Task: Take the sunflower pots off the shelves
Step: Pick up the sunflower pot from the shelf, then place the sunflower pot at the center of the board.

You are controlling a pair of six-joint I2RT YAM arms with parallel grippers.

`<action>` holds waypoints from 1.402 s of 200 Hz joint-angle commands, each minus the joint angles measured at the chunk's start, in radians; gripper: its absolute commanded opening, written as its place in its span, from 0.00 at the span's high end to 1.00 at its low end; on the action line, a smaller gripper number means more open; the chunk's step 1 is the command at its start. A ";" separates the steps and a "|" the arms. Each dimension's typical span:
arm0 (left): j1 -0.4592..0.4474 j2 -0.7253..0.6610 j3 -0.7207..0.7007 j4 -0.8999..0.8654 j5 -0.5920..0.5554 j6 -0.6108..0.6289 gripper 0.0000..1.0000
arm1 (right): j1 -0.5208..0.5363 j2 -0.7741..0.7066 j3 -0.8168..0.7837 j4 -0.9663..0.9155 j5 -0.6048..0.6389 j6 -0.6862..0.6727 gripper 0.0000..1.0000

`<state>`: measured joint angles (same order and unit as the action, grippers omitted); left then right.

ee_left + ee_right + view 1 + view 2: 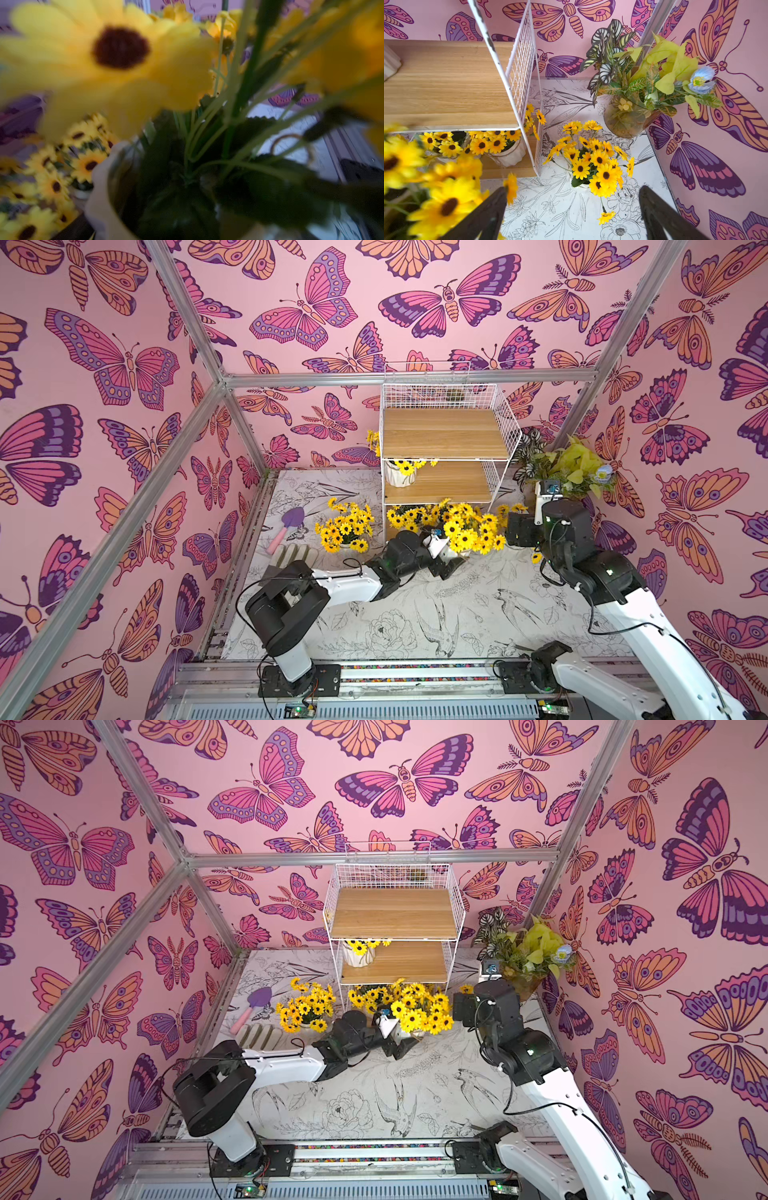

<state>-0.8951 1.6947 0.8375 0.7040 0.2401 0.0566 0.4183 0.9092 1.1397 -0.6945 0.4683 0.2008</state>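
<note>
The shelves stand at the back of the table. One of the sunflower pots sits on the middle board, and more fill the bottom board. Another stands on the table left of the rack, and one to its right. My left gripper is shut on a tilted sunflower pot in front of the rack; its fingers are hidden in the left wrist view. My right gripper hangs open over the table, nothing between its fingers.
A large pot of yellow-green foliage fills the back right corner. A purple trowel and striped gloves lie at the left of the table. Patterned walls and metal frame posts close in the sides.
</note>
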 commanded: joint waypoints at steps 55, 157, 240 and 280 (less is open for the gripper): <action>-0.080 0.110 -0.029 0.238 0.038 -0.063 0.43 | -0.008 -0.063 0.057 -0.120 0.079 -0.016 0.01; -0.119 0.455 0.162 0.481 0.146 -0.119 0.45 | -0.009 -0.102 0.079 -0.184 0.138 -0.018 0.01; -0.131 0.672 0.387 0.486 0.240 -0.177 0.45 | -0.010 -0.119 0.078 -0.223 0.136 0.013 0.01; -0.137 0.766 0.512 0.458 0.276 -0.193 0.45 | -0.010 -0.119 0.071 -0.230 0.135 0.024 0.01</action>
<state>-1.0229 2.4191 1.2835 1.1095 0.4614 -0.1143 0.4137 0.7963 1.2098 -0.8925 0.5858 0.2062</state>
